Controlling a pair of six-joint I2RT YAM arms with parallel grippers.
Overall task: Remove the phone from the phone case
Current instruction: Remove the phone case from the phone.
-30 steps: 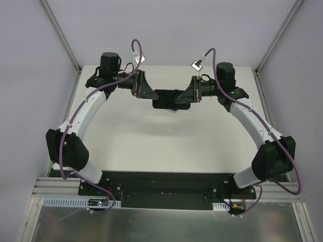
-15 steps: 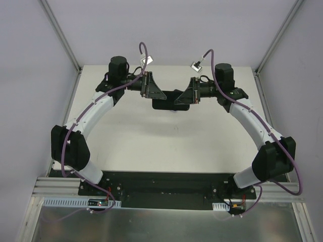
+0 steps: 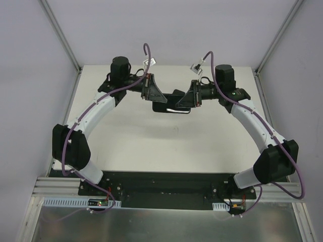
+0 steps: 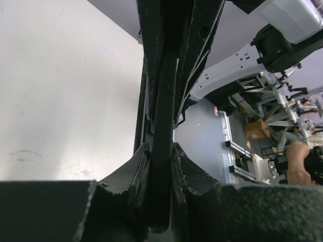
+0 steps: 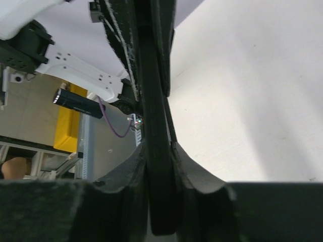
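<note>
A black phone case (image 3: 172,102), with the phone inside not told apart from it, hangs above the far middle of the white table (image 3: 166,143). My left gripper (image 3: 160,98) is shut on its left end and my right gripper (image 3: 183,102) is shut on its right end. In the left wrist view the phone case (image 4: 164,101) runs edge-on between the jaws of the left gripper (image 4: 161,157), both pressed against its faces. The right wrist view shows the phone case (image 5: 154,126) edge-on as well, its side buttons visible, clamped in the right gripper (image 5: 157,161).
Metal frame posts (image 3: 63,35) rise at the table's far corners beside grey walls. The black mounting plate (image 3: 166,187) with both arm bases lies along the near edge. The two arms arch out to the left and right sides of the table.
My left gripper slid right onto the case's left end and closed on it. The case now sits slightly tilted between both grippers. The right gripper kept its grip.
</note>
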